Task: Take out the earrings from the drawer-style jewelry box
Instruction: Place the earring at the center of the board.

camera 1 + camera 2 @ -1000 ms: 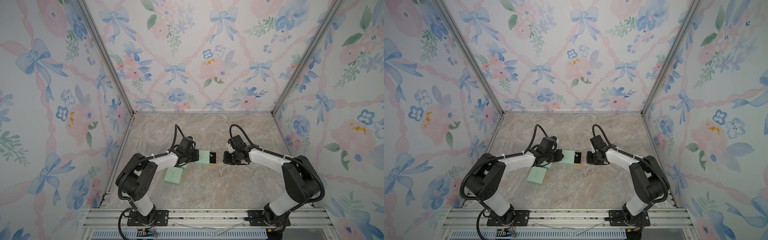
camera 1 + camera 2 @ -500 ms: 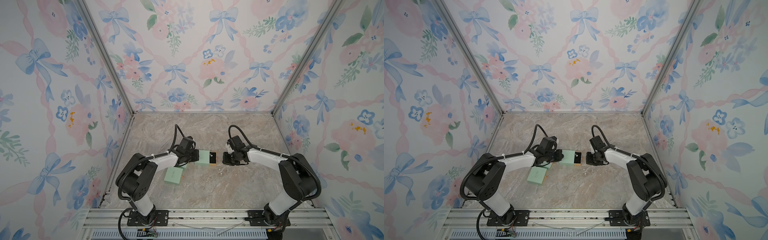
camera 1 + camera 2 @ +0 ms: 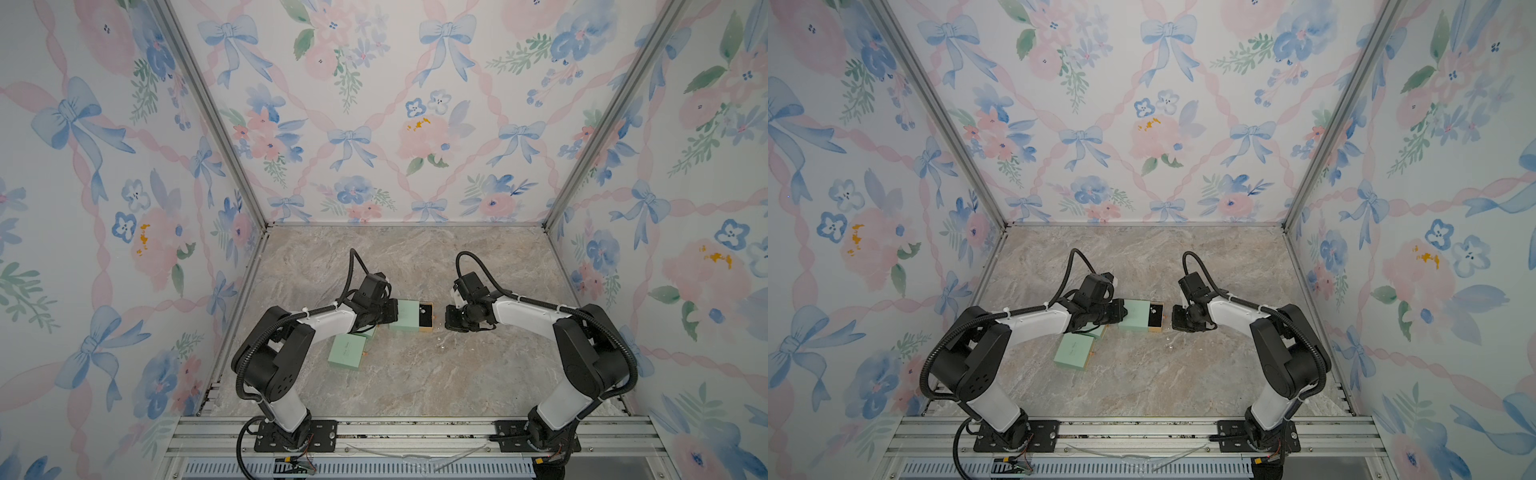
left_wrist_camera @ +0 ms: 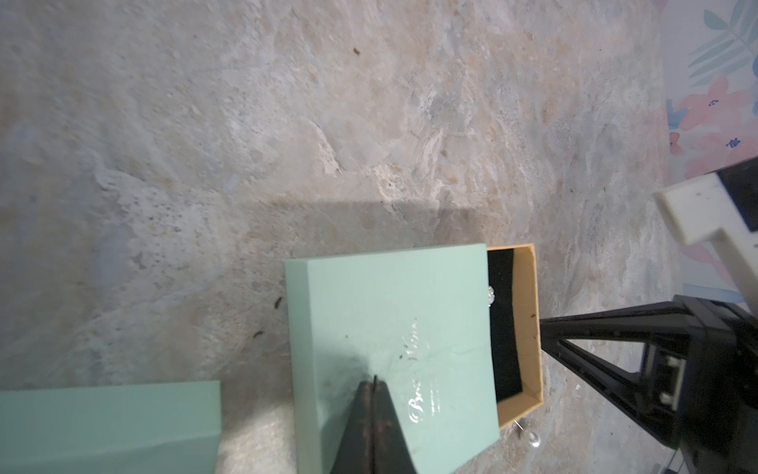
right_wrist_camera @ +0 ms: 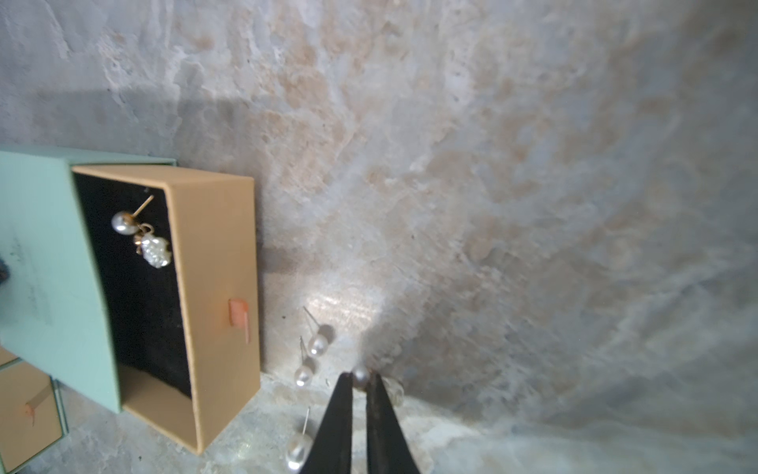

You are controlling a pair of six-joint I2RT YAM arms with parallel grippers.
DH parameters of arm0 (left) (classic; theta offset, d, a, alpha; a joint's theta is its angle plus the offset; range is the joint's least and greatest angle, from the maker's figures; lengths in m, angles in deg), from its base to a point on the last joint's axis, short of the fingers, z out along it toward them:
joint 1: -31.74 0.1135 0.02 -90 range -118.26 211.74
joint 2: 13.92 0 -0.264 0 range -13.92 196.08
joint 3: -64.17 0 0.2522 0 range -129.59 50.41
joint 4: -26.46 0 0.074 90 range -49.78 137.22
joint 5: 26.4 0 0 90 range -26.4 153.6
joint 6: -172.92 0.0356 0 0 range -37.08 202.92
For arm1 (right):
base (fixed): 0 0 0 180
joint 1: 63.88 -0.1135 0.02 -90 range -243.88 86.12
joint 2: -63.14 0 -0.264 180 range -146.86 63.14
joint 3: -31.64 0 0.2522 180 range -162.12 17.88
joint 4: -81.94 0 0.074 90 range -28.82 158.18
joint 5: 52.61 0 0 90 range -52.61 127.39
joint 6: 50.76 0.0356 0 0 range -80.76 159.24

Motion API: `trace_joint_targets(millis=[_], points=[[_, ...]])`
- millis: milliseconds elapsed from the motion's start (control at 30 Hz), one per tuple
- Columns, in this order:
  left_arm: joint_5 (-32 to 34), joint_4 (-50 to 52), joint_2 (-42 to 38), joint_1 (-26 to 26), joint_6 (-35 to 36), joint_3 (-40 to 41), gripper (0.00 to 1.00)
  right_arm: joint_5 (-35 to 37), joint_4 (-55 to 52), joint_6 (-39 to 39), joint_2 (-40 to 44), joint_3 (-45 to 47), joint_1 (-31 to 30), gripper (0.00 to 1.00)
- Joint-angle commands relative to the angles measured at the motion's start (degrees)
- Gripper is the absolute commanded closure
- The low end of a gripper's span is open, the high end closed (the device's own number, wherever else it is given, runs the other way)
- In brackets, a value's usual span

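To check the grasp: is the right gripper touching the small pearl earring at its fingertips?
Touching. The right wrist view shows the pearl earring pinched between the two fingertips of the right gripper, no gap on either side.

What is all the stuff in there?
Open box: one, mint, mid-table.
Drawer: one, tan with black lining, pulled partly out of the open box.
Drawer earring: one, maybe two tangled, pearl and gold, on the lining.
Loose earrings: three, white pearl, on the table by the drawer's front.
Held earring: one, white pearl, pinched near the loose ones.
Other boxes: two, mint, by the left arm, one partly under it.
Table: one, beige marble.
Walls: three, flowers and bows.
Left gripper: black, shut, tips at the open box's top.
Right gripper: black, shut on the held earring.
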Motion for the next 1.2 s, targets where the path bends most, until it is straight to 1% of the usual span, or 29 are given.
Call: trace_joint_targets(millis=[0,300,867,1067,1167], points=[[1.1,5.4,2.0,0.2,1.2,0.7,1.0,-0.5,0.2,-0.3,-1.1,-0.2,0.6,0.88],[1.2,5.4,1.7,0.1,1.2,0.8,1.0,-0.6,0.1,-0.7,-1.4,-0.4,0.6,0.87],[1.4,5.4,2.0,0.1,1.1,0.7,1.0,-0.4,-2.2,-1.8,-0.3,-1.9,0.8,0.78],[1.6,5.3,1.9,0.2,0.9,0.9,1.0,-1.2,-4.5,-2.3,1.6,-4.1,0.9,0.74],[1.6,5.3,1.9,0.2,1.0,0.9,1.0,-1.1,-5.3,-2.3,4.1,-5.0,0.9,0.74]])
